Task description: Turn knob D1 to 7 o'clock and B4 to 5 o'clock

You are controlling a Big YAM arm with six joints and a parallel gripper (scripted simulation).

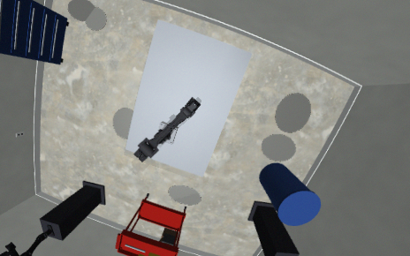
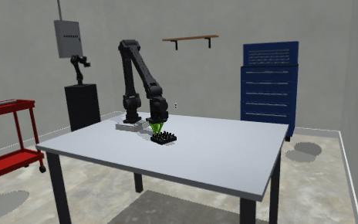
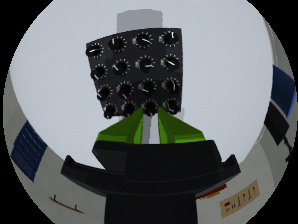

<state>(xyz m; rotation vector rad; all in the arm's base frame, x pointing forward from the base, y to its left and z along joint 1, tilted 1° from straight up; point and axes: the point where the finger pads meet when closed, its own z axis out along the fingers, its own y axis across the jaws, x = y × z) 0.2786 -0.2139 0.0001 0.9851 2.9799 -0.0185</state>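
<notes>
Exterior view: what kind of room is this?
Likely a workshop or robot lab: a blue tool chest by the wall, a red cart, and an arm mounted on a grey table.

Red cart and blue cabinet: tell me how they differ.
The red cart is an open frame of two trays; the blue cabinet is a closed stack of drawers. The cart stands on small wheels, while no wheels are visible under the cabinet. The cart is about as high as the table; the cabinet rises well above it. In the exterior view the cart stands left, the cabinet at the back right. Both stand on the floor, off the table.
</notes>
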